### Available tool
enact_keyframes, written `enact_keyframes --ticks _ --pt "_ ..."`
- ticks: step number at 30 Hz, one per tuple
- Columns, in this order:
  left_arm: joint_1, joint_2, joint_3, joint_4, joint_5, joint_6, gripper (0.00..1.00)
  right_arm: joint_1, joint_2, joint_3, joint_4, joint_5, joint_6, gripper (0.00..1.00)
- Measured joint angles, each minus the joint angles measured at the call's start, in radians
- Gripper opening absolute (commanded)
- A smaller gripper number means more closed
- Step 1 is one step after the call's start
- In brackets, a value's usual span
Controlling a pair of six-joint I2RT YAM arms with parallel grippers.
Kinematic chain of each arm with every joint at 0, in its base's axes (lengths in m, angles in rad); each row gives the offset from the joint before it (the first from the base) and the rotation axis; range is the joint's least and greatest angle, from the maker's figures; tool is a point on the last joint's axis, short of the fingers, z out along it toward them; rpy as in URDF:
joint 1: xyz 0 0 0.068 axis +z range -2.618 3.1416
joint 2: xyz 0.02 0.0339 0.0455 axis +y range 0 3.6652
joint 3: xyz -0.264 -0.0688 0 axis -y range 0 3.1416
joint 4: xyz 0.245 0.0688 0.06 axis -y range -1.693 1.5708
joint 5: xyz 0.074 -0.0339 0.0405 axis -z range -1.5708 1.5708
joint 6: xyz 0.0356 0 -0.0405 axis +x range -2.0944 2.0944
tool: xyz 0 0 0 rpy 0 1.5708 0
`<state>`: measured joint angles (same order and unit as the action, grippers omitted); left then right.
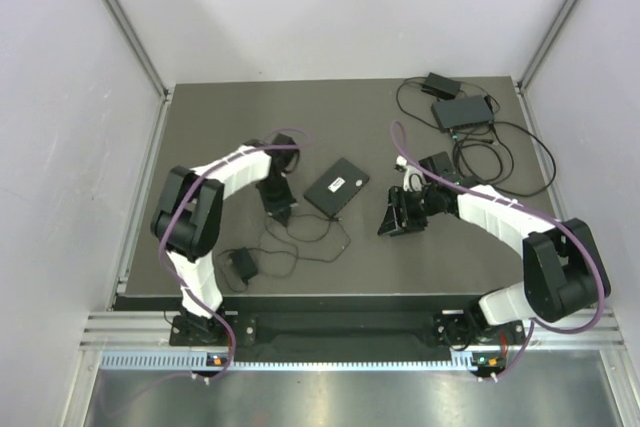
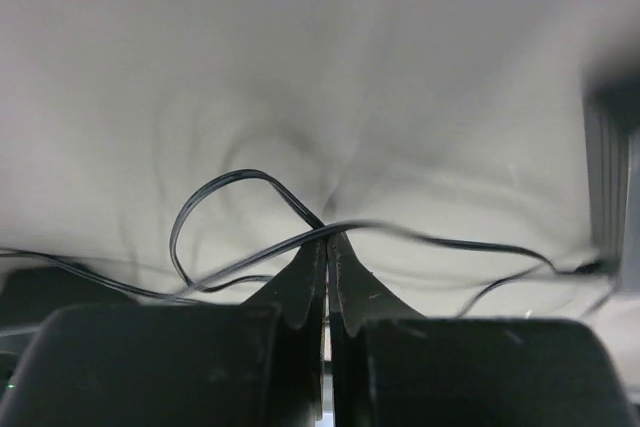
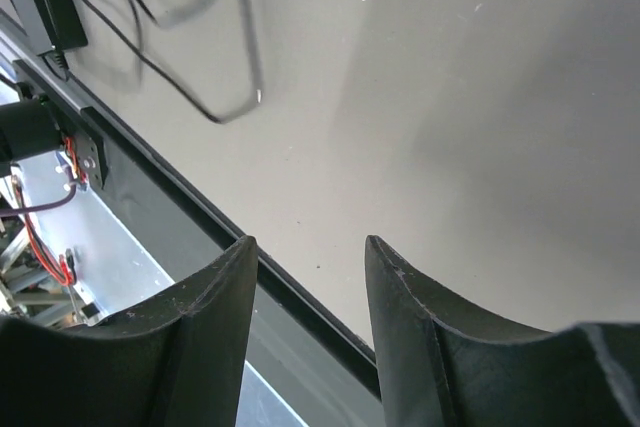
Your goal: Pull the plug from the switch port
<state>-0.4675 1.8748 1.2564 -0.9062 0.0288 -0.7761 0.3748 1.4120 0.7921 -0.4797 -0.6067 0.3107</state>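
Observation:
A flat black switch box (image 1: 337, 187) lies at mid-table; in the left wrist view it is a blurred dark shape (image 2: 612, 177) at the right edge. A thin black cable (image 2: 240, 259) runs from it across the tips of my left gripper (image 2: 328, 237), which is shut on it just left of the box (image 1: 280, 205). The plug (image 2: 592, 269) at the box's edge is blurred, so I cannot tell how it sits in the port. My right gripper (image 1: 398, 219) (image 3: 310, 247) hangs open and empty to the right of the box.
The cable loops down to a black power adapter (image 1: 243, 265) (image 3: 48, 2) near the front edge. A second black box (image 1: 462, 112) with tangled cables and an adapter (image 1: 440, 82) lies at the back right. The table's front rail (image 3: 190, 212) lies nearer the front than the right gripper.

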Motion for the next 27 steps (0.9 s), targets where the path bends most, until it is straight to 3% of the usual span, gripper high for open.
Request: enact_keyframes --ticks 7,14,16,17,20,24,27 --pt "0.286 0.011 0.188 -0.103 -0.106 0.028 0.0 0.0 -0.018 0.0 -0.001 0.0 0.005 0.48" --pt "0.457 0.012 0.398 -0.17 -0.257 0.045 0.01 0.0 -0.018 0.0 -0.017 0.001 0.004 0.48" --pt "0.491 0.008 0.401 -0.172 -0.257 0.05 0.1 0.0 -0.018 0.0 -0.024 0.002 0.004 0.48" --pt "0.502 0.007 0.401 -0.175 -0.254 0.05 0.24 0.0 -0.018 0.0 -0.028 0.002 0.004 0.48" --pt "0.529 0.006 0.394 -0.175 -0.246 0.05 0.46 0.0 -0.018 0.0 -0.037 0.005 0.004 0.48" --pt "0.526 0.003 0.364 -0.172 -0.22 0.045 0.61 -0.001 -0.021 0.0 -0.049 0.011 0.004 0.48" --pt "0.524 0.003 0.355 -0.173 -0.198 0.044 0.62 -0.011 -0.041 0.0 -0.063 0.015 0.003 0.48"
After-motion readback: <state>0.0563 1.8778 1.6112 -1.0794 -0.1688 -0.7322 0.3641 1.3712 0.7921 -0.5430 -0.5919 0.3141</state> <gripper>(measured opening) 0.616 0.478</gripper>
